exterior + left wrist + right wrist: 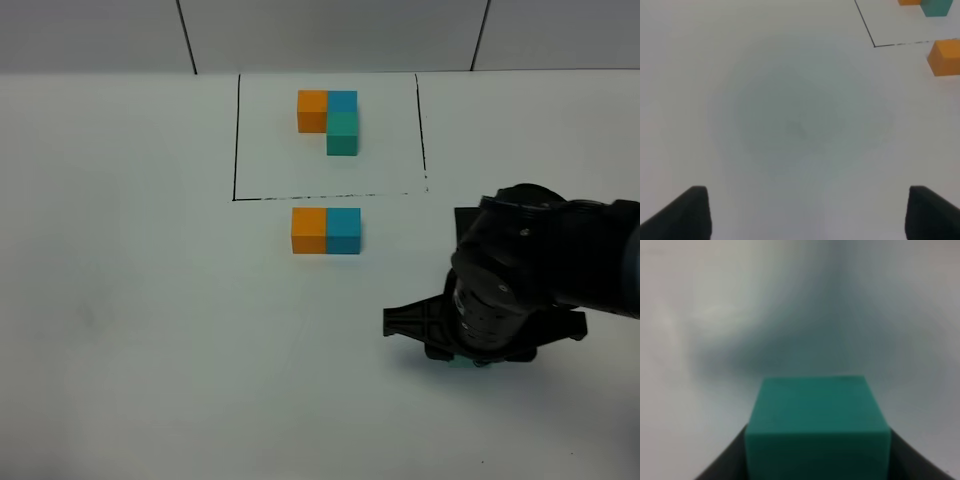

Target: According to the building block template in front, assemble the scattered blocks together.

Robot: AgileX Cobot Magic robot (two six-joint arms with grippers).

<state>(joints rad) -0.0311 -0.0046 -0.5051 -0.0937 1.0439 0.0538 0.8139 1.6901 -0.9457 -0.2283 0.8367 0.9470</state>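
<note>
Table (pixel 150 300): white work surface.
Right gripper (pixel 470 352): low at the front, fingers pinched on the teal-green cube (pixel 817 425), well apart from its mates.
Left gripper (pixel 810 215): fingers spread wide, holding nothing.
Building block template (pixel 330 120): black-framed L, teal below blue.
Orange cube (pixel 309 230) and blue cube (pixel 343 231): touching, just outside the frame.
In our judgement, we should lift clear, then seat teal squarely against blue's near face without nudging the pair.

The high camera looks down on the whole surface (pixel 120 300), the left wrist camera hangs over its bare part and shares the orange block (pixel 945 57) with that view, and the right wrist camera is very close to the green block (pixel 817 425).
</note>
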